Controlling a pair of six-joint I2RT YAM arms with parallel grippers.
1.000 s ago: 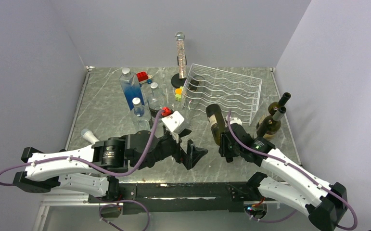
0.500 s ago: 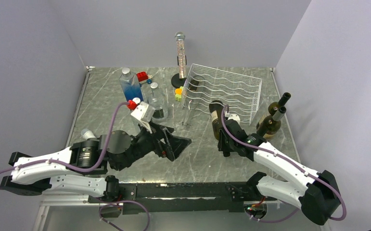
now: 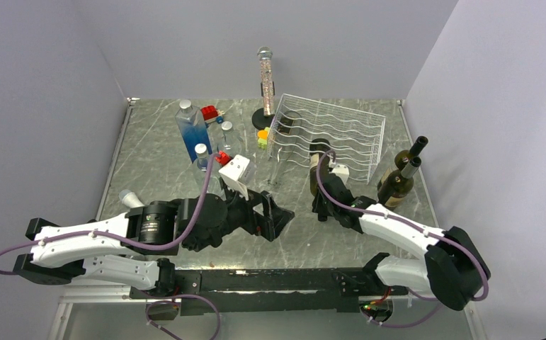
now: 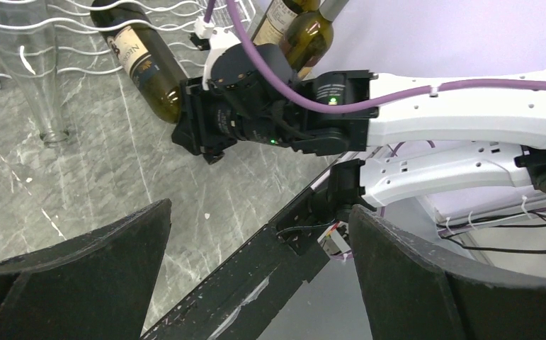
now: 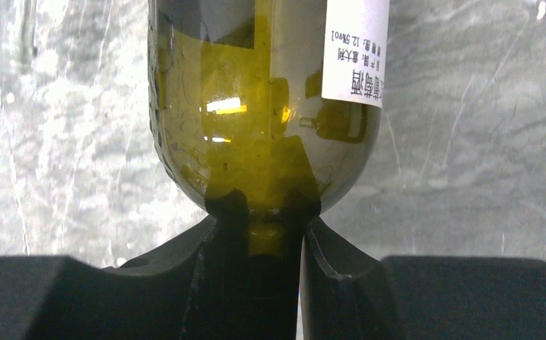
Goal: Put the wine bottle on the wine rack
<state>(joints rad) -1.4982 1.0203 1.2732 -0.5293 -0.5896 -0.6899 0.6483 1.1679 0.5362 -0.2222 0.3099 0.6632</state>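
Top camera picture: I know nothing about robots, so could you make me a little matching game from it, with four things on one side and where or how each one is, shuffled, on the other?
Things:
1. wine bottle
2. left claw
3. wine rack
4. blue bottle

Descriptions:
A. open, holding nothing
B. white wire, back right
C. standing upright, back left
D. neck gripped by the right claw

Pairs: 1-D, 2-A, 3-B, 4-C.
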